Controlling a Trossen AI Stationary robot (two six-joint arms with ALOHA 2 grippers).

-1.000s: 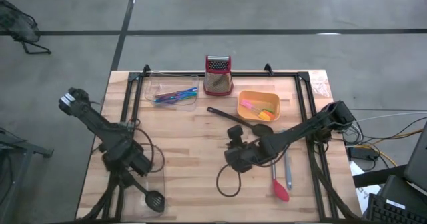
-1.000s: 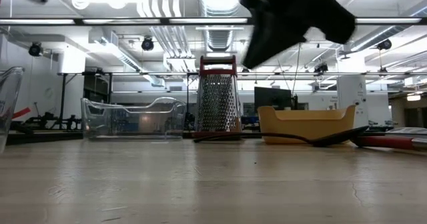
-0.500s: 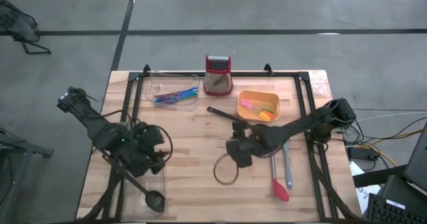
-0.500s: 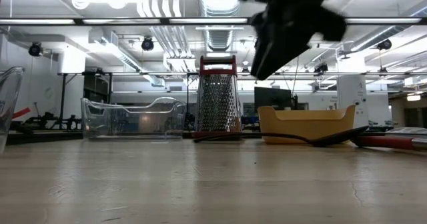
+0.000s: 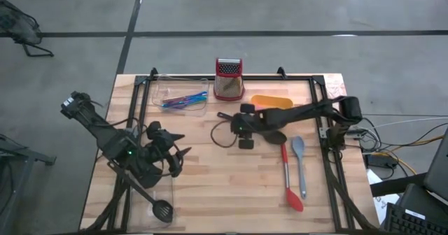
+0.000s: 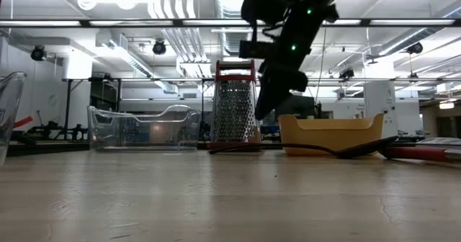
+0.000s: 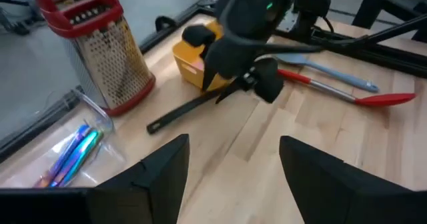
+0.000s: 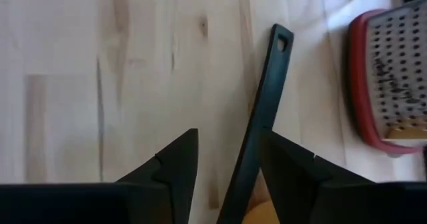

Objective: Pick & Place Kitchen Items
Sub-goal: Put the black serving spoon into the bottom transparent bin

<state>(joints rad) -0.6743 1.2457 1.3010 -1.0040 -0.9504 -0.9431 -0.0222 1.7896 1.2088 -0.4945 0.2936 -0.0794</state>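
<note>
**Right gripper above a black utensil handle**

Left gripper [image 5: 176, 153] hangs partly open over the worktop [image 5: 210, 186]. Right gripper [image 5: 238, 129], partly open and empty, hovers above the black solid spoon [image 8: 260, 127] beside the grater [image 5: 228, 79].

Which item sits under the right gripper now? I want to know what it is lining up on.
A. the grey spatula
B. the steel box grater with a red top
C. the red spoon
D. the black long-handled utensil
D: the right wrist view shows the black long-handled utensil running between the open right gripper, which hangs above it in the high view; the red spoon and grey spatula lie off to the side.
</note>
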